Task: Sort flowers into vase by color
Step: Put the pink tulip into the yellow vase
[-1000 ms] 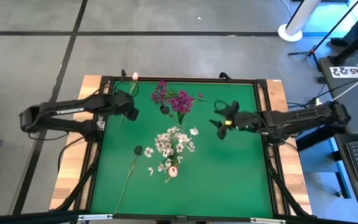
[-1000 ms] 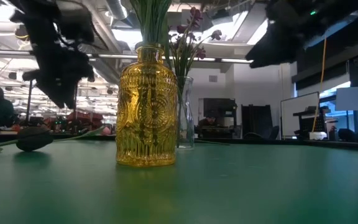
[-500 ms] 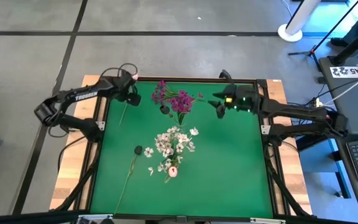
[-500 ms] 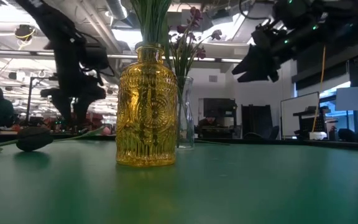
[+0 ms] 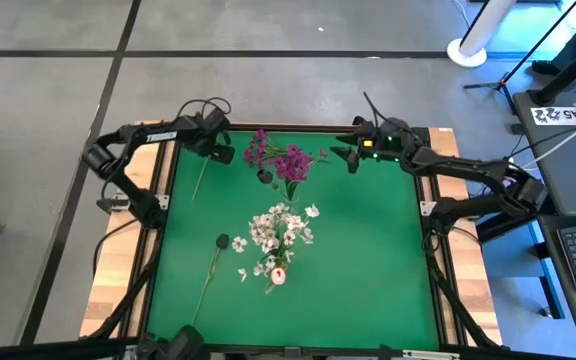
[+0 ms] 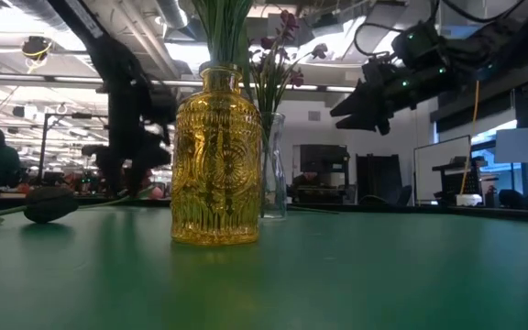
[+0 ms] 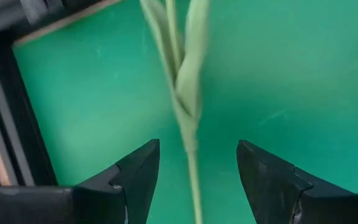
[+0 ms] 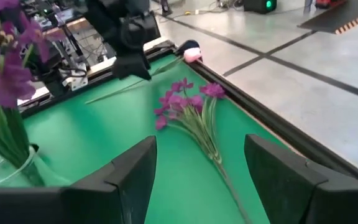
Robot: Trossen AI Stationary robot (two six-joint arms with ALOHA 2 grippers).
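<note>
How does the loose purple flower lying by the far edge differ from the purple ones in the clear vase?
The loose purple flower lies flat on the mat; the vase flowers stand upright in the clear vase. The loose one is a single stem, the vase holds several. Both have magenta blossoms on green stems.

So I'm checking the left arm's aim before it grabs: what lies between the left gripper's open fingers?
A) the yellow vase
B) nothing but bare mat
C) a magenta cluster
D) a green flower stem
D: in the left wrist view the left gripper is open, and a green flower stem runs along the green mat between its fingers, ungripped.
</note>
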